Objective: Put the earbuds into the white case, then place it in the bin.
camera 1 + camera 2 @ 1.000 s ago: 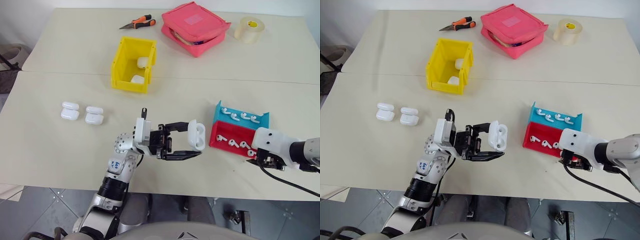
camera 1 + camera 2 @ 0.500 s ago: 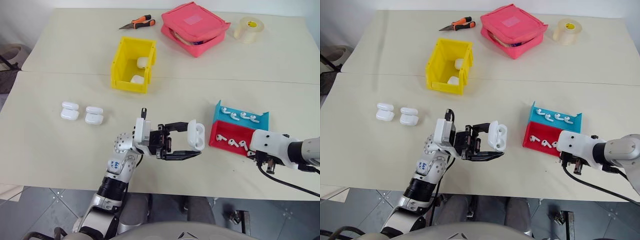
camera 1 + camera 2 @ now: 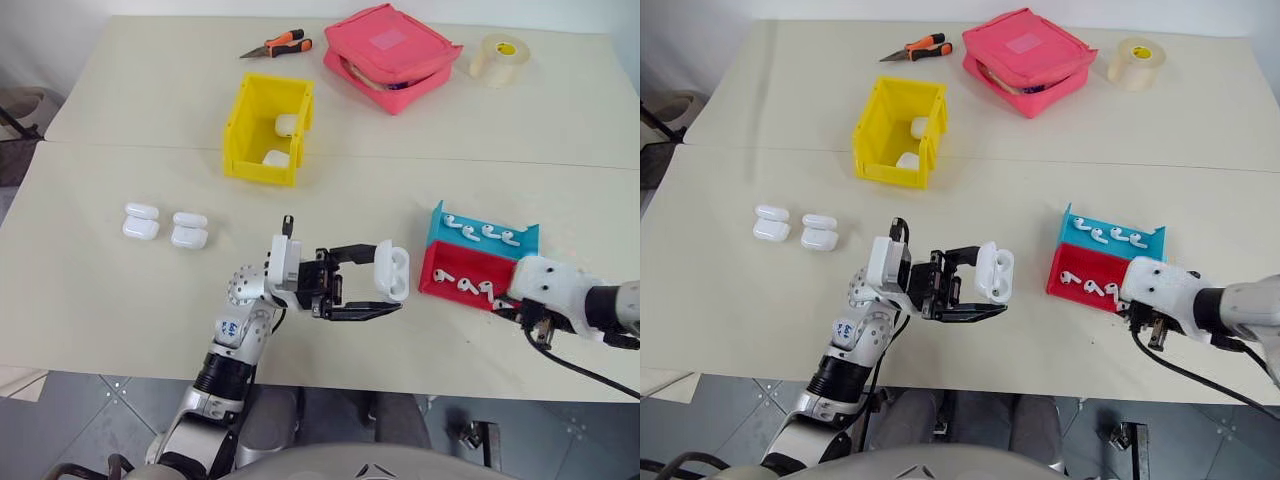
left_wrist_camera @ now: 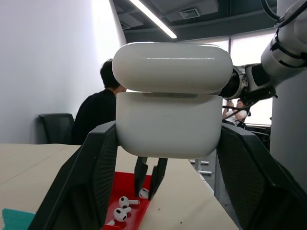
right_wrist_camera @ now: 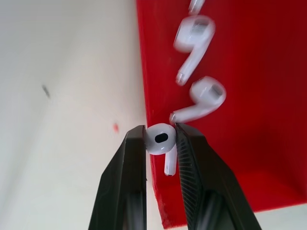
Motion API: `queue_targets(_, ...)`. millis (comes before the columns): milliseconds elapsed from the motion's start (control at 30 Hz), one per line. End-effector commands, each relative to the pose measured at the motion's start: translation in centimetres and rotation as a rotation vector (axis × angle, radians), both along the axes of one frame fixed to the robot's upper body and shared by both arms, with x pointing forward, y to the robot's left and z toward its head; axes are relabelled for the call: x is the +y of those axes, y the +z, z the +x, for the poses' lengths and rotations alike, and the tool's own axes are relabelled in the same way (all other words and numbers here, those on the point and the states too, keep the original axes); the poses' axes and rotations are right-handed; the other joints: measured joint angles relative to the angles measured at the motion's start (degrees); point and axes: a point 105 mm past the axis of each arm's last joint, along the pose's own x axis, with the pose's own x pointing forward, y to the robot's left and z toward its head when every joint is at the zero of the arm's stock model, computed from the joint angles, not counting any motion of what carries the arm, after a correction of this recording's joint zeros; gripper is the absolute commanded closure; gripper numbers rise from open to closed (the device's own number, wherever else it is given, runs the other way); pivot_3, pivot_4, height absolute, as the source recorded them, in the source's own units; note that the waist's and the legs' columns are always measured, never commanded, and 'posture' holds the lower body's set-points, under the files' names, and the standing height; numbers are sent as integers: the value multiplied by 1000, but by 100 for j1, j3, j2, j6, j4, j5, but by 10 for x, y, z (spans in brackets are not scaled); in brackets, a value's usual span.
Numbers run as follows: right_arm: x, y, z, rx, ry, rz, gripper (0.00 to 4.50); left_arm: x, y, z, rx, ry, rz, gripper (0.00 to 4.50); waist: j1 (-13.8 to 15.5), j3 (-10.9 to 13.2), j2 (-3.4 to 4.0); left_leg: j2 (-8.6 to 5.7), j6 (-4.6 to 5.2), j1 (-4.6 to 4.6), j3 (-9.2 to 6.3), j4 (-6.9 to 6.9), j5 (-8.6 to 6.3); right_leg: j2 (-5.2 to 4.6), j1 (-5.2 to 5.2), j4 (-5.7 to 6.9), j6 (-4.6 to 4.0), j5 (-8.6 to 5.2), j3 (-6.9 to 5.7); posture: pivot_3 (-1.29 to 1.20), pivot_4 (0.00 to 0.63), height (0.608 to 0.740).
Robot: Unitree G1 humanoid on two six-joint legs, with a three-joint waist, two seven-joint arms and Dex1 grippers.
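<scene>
My left gripper (image 3: 387,281) is shut on a white case (image 3: 392,270) and holds it above the table in front of me. In the left wrist view the case (image 4: 168,103) sits between the black fingers with its lid wide open. At the near corner of the red-and-blue tray (image 3: 445,262) my right gripper (image 5: 160,136) is shut on one earbud (image 5: 162,139), just over the red half's edge. More earbuds (image 3: 466,286) lie in the red half and several (image 3: 482,231) in the blue half. The yellow bin (image 3: 240,130) stands at the far centre-left with two cases (image 3: 276,158) inside.
Two more white cases (image 3: 140,222) (image 3: 188,230) lie on the table's left. A pink pouch (image 3: 390,45), a tape roll (image 3: 499,58) and orange-handled pliers (image 3: 275,45) sit along the far edge. A seated person (image 4: 103,112) shows in the background of the left wrist view.
My right gripper has closed on an earbud at the red tray's near corner and risen slightly. The left gripper and its case have stayed put.
</scene>
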Motion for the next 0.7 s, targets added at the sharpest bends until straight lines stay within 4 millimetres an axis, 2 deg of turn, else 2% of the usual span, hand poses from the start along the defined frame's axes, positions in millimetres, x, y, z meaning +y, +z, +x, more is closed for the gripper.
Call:
queue_targets(33,19,33,-9,-144,34,231,4000,2,10,3,-25,-16,-26,1738,14,1,-2,1,0,0,-4,0,0,0,1,0,0,0,-3,0,150,740)
queue_targets(100,35,47,-17,-217,71,387,4000,5,10,7,-20,-26,-8,1738,9,1,-2,1,-1,1,-7,1,1,1,3,2,0,0,-6,0,150,740)
queue_targets(133,49,59,-21,-285,101,553,4000,4,9,8,-14,-39,13,1738,5,1,-2,0,-1,2,-4,1,1,1,2,4,0,0,-3,0,150,740)
queue_targets(200,64,74,-25,-385,111,760,4000,4,7,10,-7,-60,45,1738,-8,1,-8,4,-3,5,-7,1,2,4,4,4,0,0,-6,0,150,740)
queue_targets(400,108,96,-29,-468,150,1126,4000,5,7,18,33,-69,72,1738,-89,-3,0,5,-6,14,-14,0,1,8,0,15,-1,0,8,0,150,740)
queue_targets(533,127,97,-26,-459,178,1198,4000,7,8,18,29,-86,88,1738,-136,-4,2,-1,-7,13,-17,-1,2,8,-4,18,-1,0,14,0,150,740)
queue_targets(700,140,86,-20,-421,189,1250,4000,7,10,19,27,-78,92,1738,-158,-5,2,-1,-5,13,-9,-3,1,8,-5,18,-1,-1,13,0,150,740)
